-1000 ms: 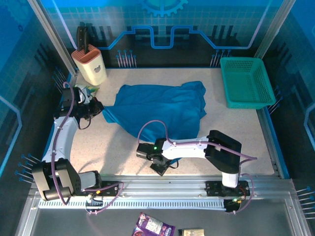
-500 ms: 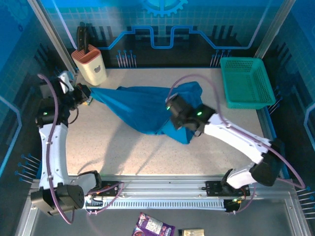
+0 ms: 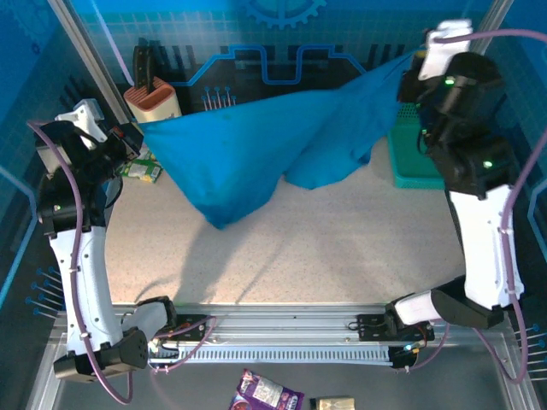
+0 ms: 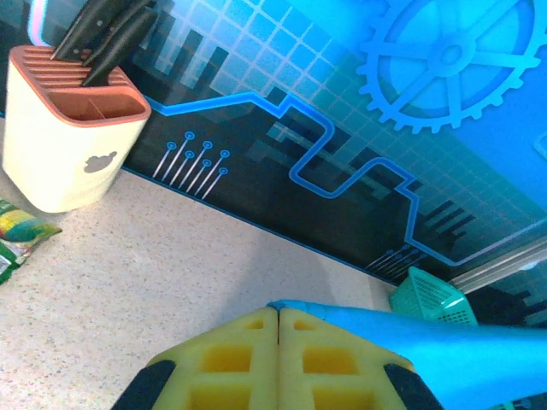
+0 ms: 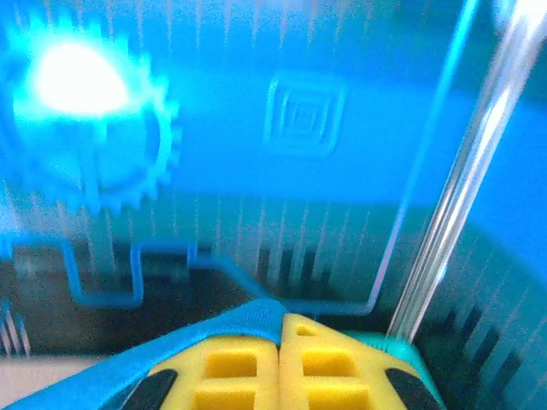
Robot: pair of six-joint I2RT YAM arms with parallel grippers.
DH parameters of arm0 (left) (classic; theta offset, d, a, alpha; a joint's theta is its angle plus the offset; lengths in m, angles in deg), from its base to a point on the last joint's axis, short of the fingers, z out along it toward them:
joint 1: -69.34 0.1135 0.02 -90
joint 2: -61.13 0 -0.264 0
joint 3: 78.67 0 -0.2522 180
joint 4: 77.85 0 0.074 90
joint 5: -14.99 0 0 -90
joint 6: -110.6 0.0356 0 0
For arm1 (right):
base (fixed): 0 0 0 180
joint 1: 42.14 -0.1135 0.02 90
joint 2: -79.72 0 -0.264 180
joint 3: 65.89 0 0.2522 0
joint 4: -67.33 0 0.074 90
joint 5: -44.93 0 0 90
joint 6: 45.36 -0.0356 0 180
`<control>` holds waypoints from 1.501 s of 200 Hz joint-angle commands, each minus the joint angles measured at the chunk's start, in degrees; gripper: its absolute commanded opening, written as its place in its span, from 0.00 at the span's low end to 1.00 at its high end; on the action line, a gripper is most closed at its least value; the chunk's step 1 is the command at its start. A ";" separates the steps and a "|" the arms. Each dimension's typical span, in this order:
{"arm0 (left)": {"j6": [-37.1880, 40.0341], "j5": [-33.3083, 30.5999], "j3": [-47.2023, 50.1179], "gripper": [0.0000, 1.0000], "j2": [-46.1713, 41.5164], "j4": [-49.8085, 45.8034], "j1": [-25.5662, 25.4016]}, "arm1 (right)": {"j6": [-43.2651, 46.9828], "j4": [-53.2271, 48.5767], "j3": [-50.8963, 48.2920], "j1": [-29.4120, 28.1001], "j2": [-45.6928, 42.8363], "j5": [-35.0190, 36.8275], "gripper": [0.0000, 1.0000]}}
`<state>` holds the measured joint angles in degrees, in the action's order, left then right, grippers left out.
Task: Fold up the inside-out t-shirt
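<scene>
Okay, nearest first: a purple packet (image 3: 269,395) is lying at bottom centre of the top view, outside the rail. Above it you're holding the t-shirt (image 3: 248,145) raised over the table (image 3: 342,239), stretching it across the upper half of the frame, its lowest fold hanging at centre left. Your left gripper (image 3: 130,141), upper left, is pinching one end, with its yellow pads (image 4: 239,359) pressing together on blue cloth. Your right gripper (image 3: 416,68), upper right, is clamping the other end, its pads (image 5: 226,367) closing on a hem. A snack packet (image 3: 141,169) is lying just below the left gripper, with the knife block (image 3: 154,101) standing behind. The green basket (image 3: 414,166) is sitting far right, partly behind the right arm.
</scene>
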<state>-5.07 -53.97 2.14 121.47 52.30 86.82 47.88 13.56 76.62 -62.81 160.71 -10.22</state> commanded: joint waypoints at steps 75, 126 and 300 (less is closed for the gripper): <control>0.02 -0.39 -39.88 0.00 13.93 -4.86 0.51 | 0.13 9.20 -12.14 0.93 -4.57 -0.24 0.00; -2.81 0.40 -22.99 0.00 7.33 1.37 0.54 | 2.29 8.32 -5.70 1.79 -5.90 -0.03 0.00; -5.11 5.01 -26.98 0.00 4.69 0.32 0.54 | 10.50 13.81 -5.97 1.77 -11.61 2.14 0.00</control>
<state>-7.09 -51.63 -28.04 121.36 49.41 86.82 55.57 24.99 69.60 -61.94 143.97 -10.41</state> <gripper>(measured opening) 0.051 0.064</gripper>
